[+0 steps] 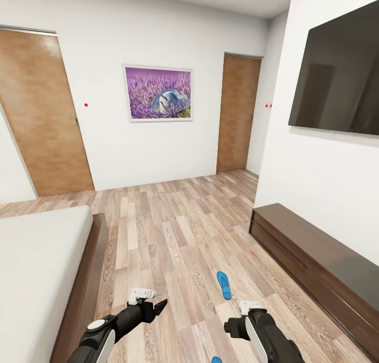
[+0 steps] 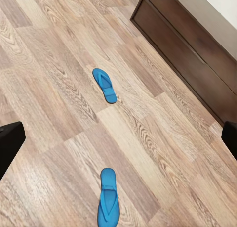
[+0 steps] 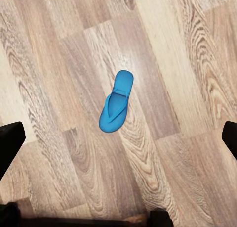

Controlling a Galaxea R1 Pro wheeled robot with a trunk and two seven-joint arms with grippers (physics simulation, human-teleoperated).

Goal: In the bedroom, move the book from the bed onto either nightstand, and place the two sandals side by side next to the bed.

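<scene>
Two bright blue sandals lie apart on the wood-plank floor of the bedroom. The far sandal (image 1: 224, 285) lies between the bed (image 1: 42, 268) and the long low cabinet. The near sandal (image 1: 216, 360) peeks in at the head view's lower edge. In the left wrist view both show, the far sandal (image 2: 104, 85) and the near sandal (image 2: 108, 197). My left gripper (image 2: 118, 143) is open above the floor, holding nothing. My right gripper (image 3: 118, 140) is open over one sandal (image 3: 116, 102), well above it. The book and the nightstand are out of view.
A long low dark-wood cabinet (image 1: 316, 263) runs along the right wall under a black TV (image 1: 337, 73). Two wooden doors (image 1: 39, 115) (image 1: 238, 113) and a purple picture (image 1: 158, 93) are on the far wall. Open floor lies between bed and cabinet.
</scene>
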